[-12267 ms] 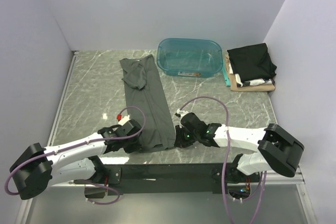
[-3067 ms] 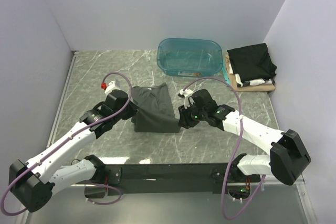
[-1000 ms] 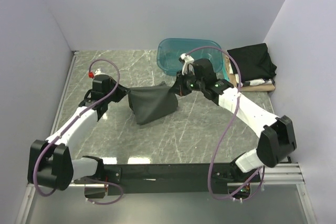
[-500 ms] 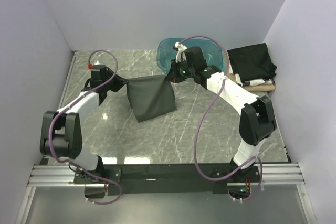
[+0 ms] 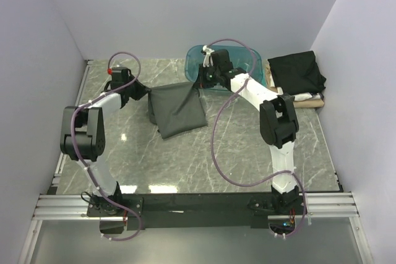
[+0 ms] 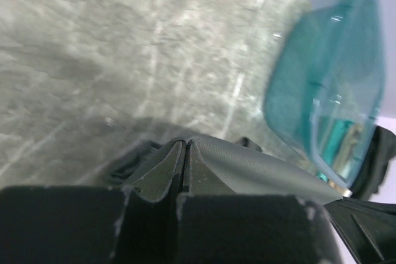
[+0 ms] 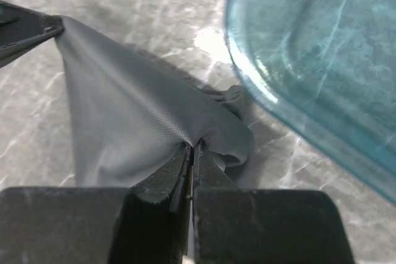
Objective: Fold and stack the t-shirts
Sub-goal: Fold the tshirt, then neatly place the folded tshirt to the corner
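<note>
At the far middle of the desk (image 5: 247,146), just left of the teal tub (image 5: 244,66), the charcoal-grey t-shirt (image 5: 178,110) is stretched between the left jaws and right jaws, each clamped shut on an upper corner. Folded t-shirts (image 5: 297,75) lie stacked at the far right.

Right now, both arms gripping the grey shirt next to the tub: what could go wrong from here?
1. The left fingers and right fingers each pinch only a thin edge of the grey t-shirt, stretched taut between them; a harder pull could slip it free.
2. The right fingers sit close by the teal tub; moving farther back may knock it.
3. The shirt's lower part lies creased on the table, so the fold may land crooked.
</note>
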Robot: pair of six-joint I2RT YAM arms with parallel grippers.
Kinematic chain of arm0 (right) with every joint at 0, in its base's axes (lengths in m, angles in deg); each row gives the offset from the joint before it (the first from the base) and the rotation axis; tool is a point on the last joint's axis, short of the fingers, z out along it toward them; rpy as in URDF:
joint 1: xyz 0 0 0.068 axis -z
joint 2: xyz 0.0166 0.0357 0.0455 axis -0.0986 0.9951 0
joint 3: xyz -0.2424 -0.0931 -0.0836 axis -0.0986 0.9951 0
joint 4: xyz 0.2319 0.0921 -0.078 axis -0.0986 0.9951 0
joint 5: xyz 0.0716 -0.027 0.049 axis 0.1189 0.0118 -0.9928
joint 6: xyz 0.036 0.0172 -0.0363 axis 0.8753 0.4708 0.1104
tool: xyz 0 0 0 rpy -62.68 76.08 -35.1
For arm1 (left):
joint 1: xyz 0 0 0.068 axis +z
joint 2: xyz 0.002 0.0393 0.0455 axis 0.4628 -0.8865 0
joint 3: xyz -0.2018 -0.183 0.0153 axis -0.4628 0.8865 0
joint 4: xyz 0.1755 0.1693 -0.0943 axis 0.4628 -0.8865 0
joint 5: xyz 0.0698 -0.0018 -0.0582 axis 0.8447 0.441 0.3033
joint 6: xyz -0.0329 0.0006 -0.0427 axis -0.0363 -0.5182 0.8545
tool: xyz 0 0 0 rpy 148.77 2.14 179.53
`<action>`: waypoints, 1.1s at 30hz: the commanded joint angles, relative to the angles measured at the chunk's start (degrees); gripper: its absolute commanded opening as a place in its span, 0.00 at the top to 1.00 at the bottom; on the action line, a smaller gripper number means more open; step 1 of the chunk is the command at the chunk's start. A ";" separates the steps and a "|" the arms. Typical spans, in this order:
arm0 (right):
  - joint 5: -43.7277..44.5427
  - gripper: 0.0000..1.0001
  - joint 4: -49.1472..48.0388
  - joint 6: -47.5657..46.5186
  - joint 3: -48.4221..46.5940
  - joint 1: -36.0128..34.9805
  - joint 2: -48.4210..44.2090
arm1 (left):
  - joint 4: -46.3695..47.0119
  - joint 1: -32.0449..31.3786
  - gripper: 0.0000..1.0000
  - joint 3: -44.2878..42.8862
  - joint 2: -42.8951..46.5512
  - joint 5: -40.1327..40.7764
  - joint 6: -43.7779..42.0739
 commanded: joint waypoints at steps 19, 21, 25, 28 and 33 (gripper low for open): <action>1.47 0.26 -2.72 -0.64 6.63 -2.29 -8.04 | -8.63 -2.17 0.01 -3.86 5.12 4.32 -3.73; 2.27 0.25 -2.81 0.23 8.40 -3.35 -8.05 | -7.76 -4.28 0.01 -2.01 6.18 2.84 -3.82; -0.53 0.21 -5.44 3.48 10.68 -4.06 -6.12 | -5.03 -6.66 0.01 -0.68 4.79 -0.06 -2.50; -2.12 0.20 -5.97 5.07 11.12 -4.67 -3.66 | -3.54 -7.36 0.00 -0.43 1.46 -4.36 -1.36; -3.18 0.18 -6.85 5.42 14.89 -6.25 -3.12 | -3.53 -8.77 0.01 0.89 -1.90 -6.75 -1.00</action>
